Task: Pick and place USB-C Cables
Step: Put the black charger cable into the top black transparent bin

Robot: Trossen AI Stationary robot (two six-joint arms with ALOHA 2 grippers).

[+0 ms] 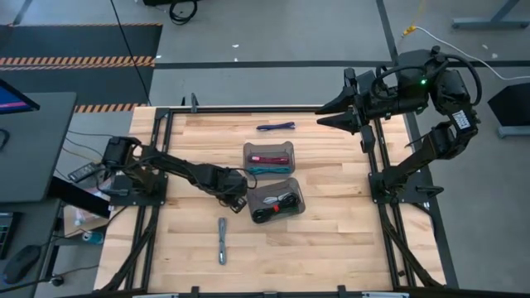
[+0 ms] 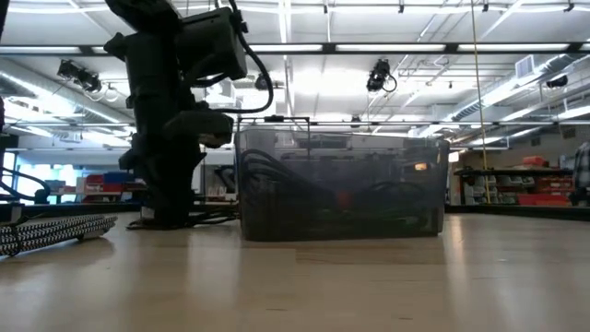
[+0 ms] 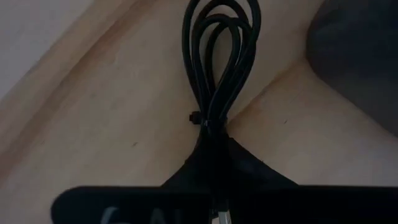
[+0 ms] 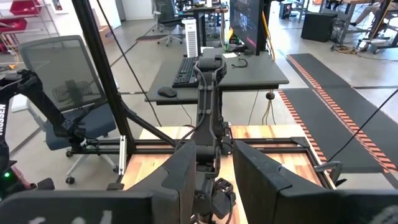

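In the left wrist view a black USB-C cable (image 3: 217,56), bundled into a long loop, lies on the wooden table with my left gripper (image 3: 211,142) shut on it. That gripper (image 1: 238,201) points down beside the near bin (image 1: 277,201), which holds dark cables. The far bin (image 1: 269,157) holds a maroon and a teal cable. A purple cable (image 1: 276,127) lies behind the bins and a grey braided cable (image 1: 223,240) lies toward the near edge. My right gripper (image 4: 214,180) is open and held high at the far right, away from the cables. My left gripper pinches the black cable at the tied waist of the bundle (image 3: 210,123), with several strands together between the two fingers. The fingers come from above, pointing down. The looped end (image 3: 219,25) reaches out beyond the fingers and lies on the table.
The near bin's wall (image 3: 357,56) stands close beside the held cable. In the low view this bin (image 2: 341,184) fills the middle, with my left arm (image 2: 175,120) to its left and the braided cable (image 2: 55,231) further left. Bare wood lies toward the near edge.
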